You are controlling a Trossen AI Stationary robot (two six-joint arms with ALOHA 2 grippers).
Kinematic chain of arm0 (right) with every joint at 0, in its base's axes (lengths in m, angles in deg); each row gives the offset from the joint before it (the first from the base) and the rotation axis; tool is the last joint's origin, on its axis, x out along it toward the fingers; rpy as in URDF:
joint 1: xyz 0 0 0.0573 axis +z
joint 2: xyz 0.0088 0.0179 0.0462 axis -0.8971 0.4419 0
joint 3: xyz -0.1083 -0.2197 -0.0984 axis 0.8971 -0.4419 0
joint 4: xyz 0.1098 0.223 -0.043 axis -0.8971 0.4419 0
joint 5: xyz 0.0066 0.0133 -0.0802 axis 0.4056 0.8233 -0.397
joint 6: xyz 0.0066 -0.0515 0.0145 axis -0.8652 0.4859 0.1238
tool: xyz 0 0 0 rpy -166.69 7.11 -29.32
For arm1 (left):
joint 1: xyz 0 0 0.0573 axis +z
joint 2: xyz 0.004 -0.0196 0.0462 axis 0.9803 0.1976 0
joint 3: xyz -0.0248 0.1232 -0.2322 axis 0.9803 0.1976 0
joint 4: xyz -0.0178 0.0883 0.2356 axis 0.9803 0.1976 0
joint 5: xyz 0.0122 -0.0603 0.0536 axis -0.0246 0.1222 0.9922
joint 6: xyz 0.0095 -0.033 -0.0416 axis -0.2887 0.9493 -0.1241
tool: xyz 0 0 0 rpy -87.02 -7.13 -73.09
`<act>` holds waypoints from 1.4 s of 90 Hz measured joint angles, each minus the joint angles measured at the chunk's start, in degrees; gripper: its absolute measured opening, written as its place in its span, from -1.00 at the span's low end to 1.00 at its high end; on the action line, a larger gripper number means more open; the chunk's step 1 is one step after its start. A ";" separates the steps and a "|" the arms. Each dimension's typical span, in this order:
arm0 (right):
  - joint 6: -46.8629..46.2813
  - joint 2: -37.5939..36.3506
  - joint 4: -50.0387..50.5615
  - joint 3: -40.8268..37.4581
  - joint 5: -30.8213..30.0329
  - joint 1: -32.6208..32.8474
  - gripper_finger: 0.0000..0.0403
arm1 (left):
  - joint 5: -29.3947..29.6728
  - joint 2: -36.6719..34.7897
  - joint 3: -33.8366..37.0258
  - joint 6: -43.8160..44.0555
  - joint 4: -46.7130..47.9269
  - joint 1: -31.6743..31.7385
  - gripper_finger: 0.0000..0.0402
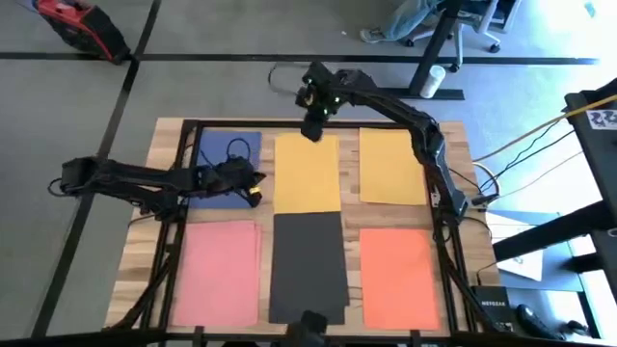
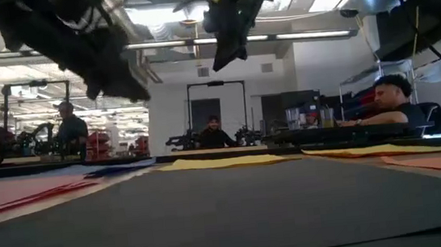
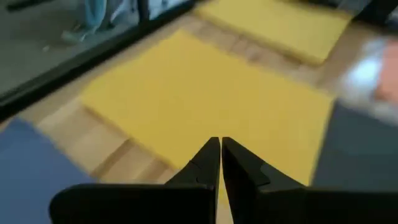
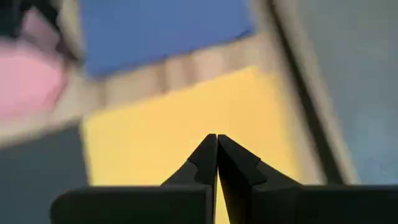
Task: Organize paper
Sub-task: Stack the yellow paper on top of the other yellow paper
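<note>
Beneath both arms' clenched, empty fingers [image 4: 216, 144] lies the middle yellow paper [image 1: 307, 173]

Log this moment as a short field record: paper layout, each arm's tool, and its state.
far row: blue rectangular paper sheet, yellow rectangular paper sheet, second yellow rectangular paper sheet
near row: pink rectangular paper stack, dark grey rectangular paper sheet, orange rectangular paper sheet
left tool: shut, between the blue and middle yellow sheets
right tool: shut, above the middle yellow sheet's far edge
</note>
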State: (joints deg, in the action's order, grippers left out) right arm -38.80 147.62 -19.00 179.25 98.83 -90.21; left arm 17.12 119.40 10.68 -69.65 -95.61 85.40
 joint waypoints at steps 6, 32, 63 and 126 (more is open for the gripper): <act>1.94 -0.88 0.20 -1.71 -0.88 2.47 -1.00 | -0.10 -2.25 1.32 -0.81 -2.86 -0.59 -0.99; 4.22 -11.12 -11.88 -19.34 -1.62 7.80 -1.00 | -7.12 -9.90 9.48 -0.98 -18.76 -1.17 -0.99; -6.39 -37.72 -42.22 -64.95 -3.05 7.76 -1.00 | -9.42 -10.94 10.43 -3.37 -22.05 -1.13 -0.99; -22.88 -52.04 -45.45 -86.24 -12.79 17.41 -0.61 | -9.35 -10.40 10.43 -7.42 -20.84 4.52 -0.99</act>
State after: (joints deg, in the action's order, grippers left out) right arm -61.68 95.58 -64.45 93.02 86.04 -72.79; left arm 7.76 108.99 21.11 -77.07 -116.44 89.93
